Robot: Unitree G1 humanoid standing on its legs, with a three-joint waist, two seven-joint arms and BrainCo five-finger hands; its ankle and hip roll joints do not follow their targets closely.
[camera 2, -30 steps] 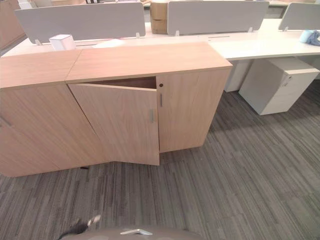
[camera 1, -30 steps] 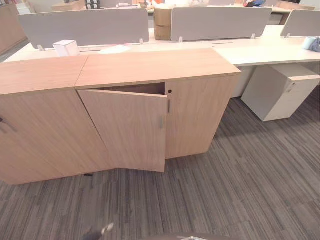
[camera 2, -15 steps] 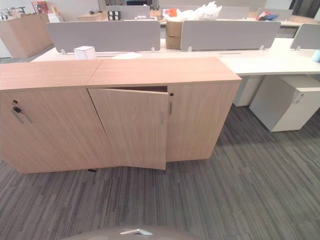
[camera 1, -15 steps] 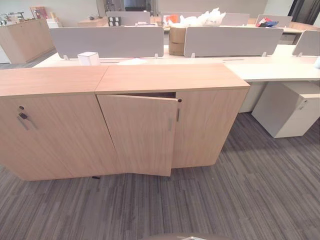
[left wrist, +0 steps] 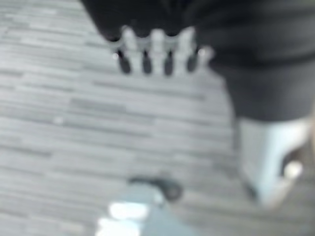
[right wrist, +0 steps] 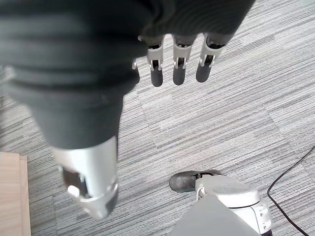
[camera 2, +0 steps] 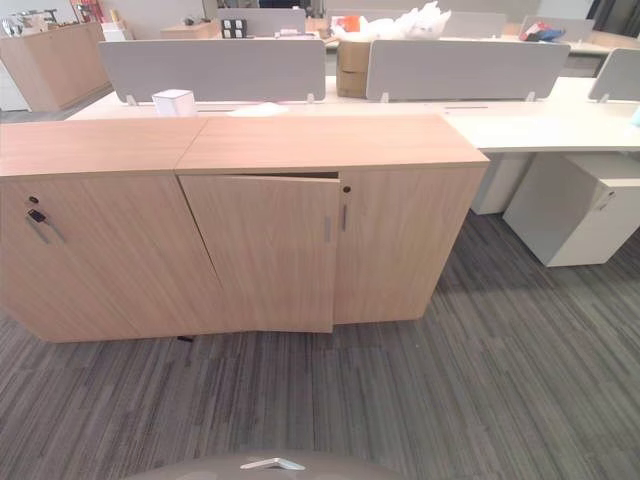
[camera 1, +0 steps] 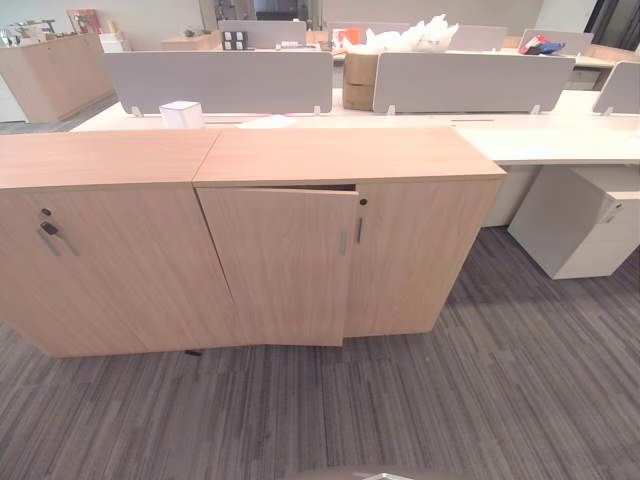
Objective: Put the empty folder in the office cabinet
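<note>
far left a wood counter is standing against the wall. next a low wood cabinet with a lock and key on its front, doors closed, contents hidden. on the white desk behind it a small white box is sitting, can't tell what's in it. grey divider panels are running along the desk. the office cabinet is standing in the middle, touching the first cabinet side by side; its left door is hanging ajar, swung out at the handle edge, right door closed. only a dark sliver of the inside is showing above the ajar door, can't tell what's in there. behind, a cardboard box is sitting with white crumpled stuff just beside or in it, can't tell which. far right a white drawer pedestal is standing under the desk, drawers closed. grey striped carpet is covering the floor. the folder isn't visible, so its location can't be told. left hand is hanging over carpet, fingers relaxed, grasping nothing. right hand is hanging over carpet too, fingers straight, released, holding nothing.
</note>
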